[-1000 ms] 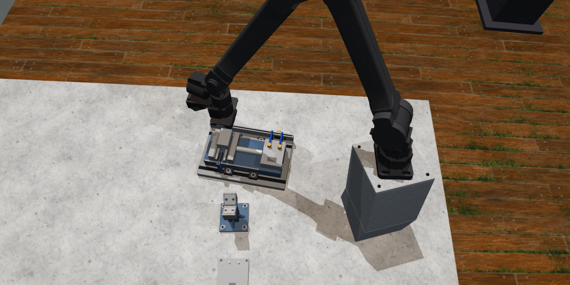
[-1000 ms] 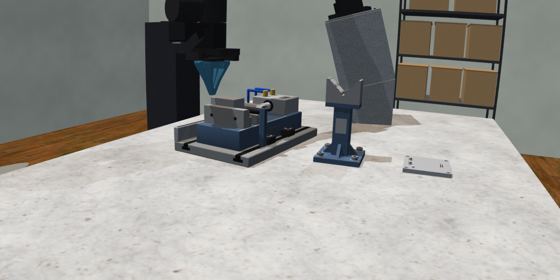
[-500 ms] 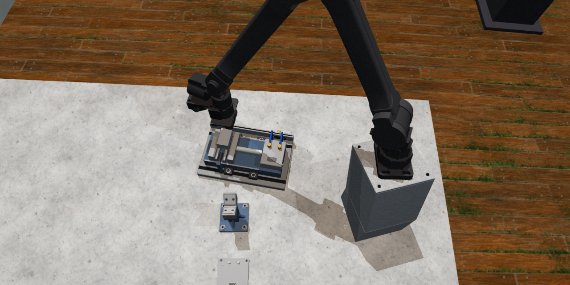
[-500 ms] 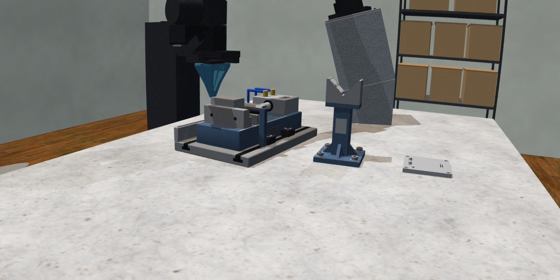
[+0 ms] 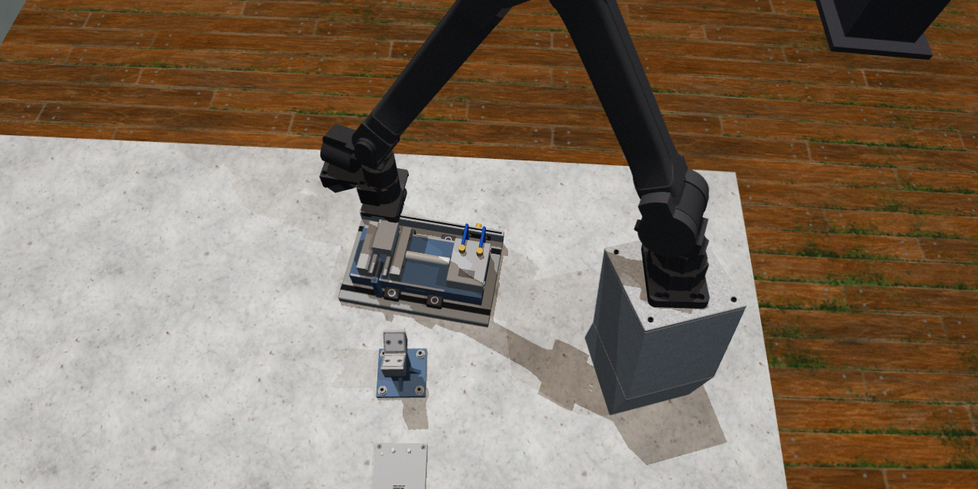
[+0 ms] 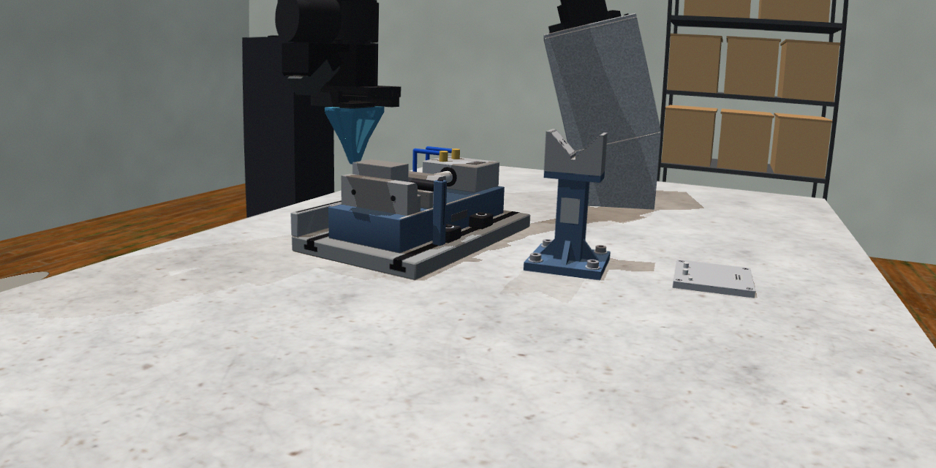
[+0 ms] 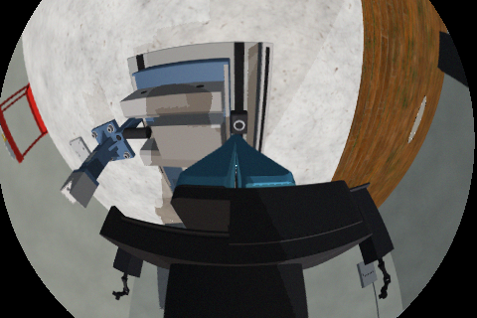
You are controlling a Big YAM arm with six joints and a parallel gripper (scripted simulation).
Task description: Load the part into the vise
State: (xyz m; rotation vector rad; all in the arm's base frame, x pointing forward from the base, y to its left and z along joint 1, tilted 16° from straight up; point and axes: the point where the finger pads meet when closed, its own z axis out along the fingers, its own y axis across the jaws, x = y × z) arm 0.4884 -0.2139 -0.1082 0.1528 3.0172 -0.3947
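Note:
The grey part (image 5: 384,238) lies in the open vise (image 5: 420,263), between the jaws and alongside the fixed jaw (image 6: 378,195); it also shows in the exterior view (image 6: 380,168). Its slot is hidden. My gripper (image 6: 353,157) is shut and empty, with its blue fingers pointing down at the part's end away from the work stop (image 6: 444,175). I cannot tell whether the tips touch the part. In the wrist view the fingertips (image 7: 237,147) hang just over the vise (image 7: 189,99). The infeed plate (image 6: 714,277) is bare.
The air cylinder (image 6: 461,172) with blue hoses sits at the vise's far end. The V-block (image 6: 573,157) on its blue post stands between the vise and the infeed plate. The arm's grey pedestal (image 5: 659,328) is at the table's right. A shelf with boxes (image 6: 752,59) stands behind.

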